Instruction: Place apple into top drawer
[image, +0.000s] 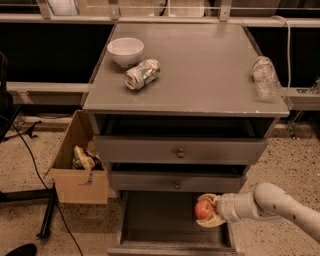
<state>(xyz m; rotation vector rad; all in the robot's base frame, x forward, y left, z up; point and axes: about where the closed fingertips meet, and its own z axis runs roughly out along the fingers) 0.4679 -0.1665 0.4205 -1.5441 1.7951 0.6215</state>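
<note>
**Apple in gripper, low by bottom drawer**

Gripper (207, 210) sits low at front right of cabinet (200, 102), w/ arm (280, 205) coming in from lower right. Jaws are clamped on apple (203, 209), one finger above it & one below. Apple is off any surface, hanging over right side of bottom drawer (165, 225), which is pulled out w/ its inside dark. Apple is just under mid drawer (150, 181) front, right of that drawer's knob.

Top drawer (150, 149) is well above the apple, front facing out w/ a small knob at centre. A dark gap runs btwn its upper edge & cabinet top; can't tell how far out it stands.

On the cabinet top:
- Bowl (125, 51), white & upright, back left.
- Can (142, 74) on its side, just in front & right of bowl, not touching it.
- Bottle (264, 77), clear plastic, lying near right edge.

Box (67, 187), open cardboard, stands on floor left of cabinet w/ crumpled wrappers inside.
</note>
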